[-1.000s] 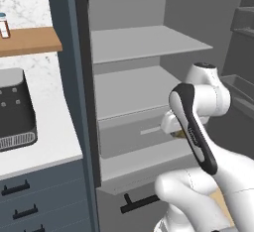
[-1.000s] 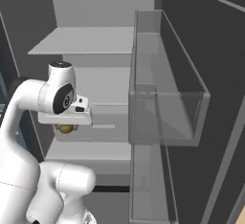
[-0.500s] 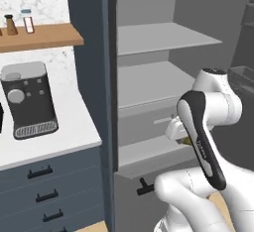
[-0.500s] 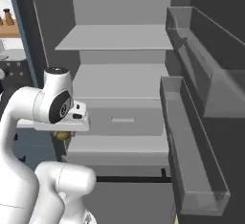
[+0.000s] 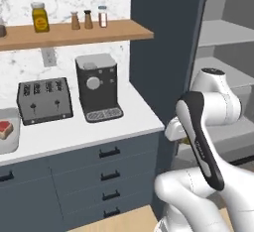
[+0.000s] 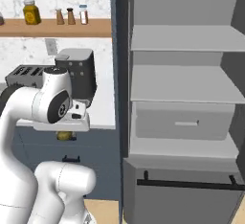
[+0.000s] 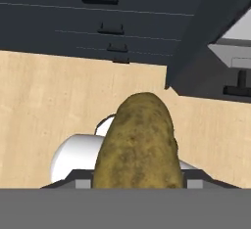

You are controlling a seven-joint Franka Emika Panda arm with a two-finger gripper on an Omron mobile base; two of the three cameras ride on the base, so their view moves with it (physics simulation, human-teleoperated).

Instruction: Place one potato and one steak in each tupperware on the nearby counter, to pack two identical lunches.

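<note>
A potato (image 7: 136,142) is gripped in the gripper (image 6: 64,135), with the jaws closed on its sides; in the hand view the brown, speckled potato is seen large at the lower middle, over a pale wooden floor (image 7: 44,101). In the right base view a small part of the potato shows just under the white hand, held in the air in front of the dark blue-grey drawers (image 5: 106,171), below the level of the counter (image 5: 74,134).

On the counter several things are seen. A black coffee machine (image 5: 96,87) stands near the right end, toward the back wall. A dark toaster (image 5: 44,100) stands just beside it on the left. At the left edge of the left base view a pale container (image 5: 10,137) is seen near the counter's front edge, cut by the frame, with a red steak (image 5: 5,128) lying in it.

Above the counter a wooden shelf (image 5: 84,32) is fixed to the marble wall, and on it stand a yellow jar (image 5: 39,18) and three small shakers (image 5: 88,19).

To the right of the counter's end a tall open unit with grey shelves (image 6: 179,39) and a grey inner drawer (image 6: 182,120) is seen. The white arm (image 5: 201,132) rises between the cameras and this unit and covers part of it in the left base view.
</note>
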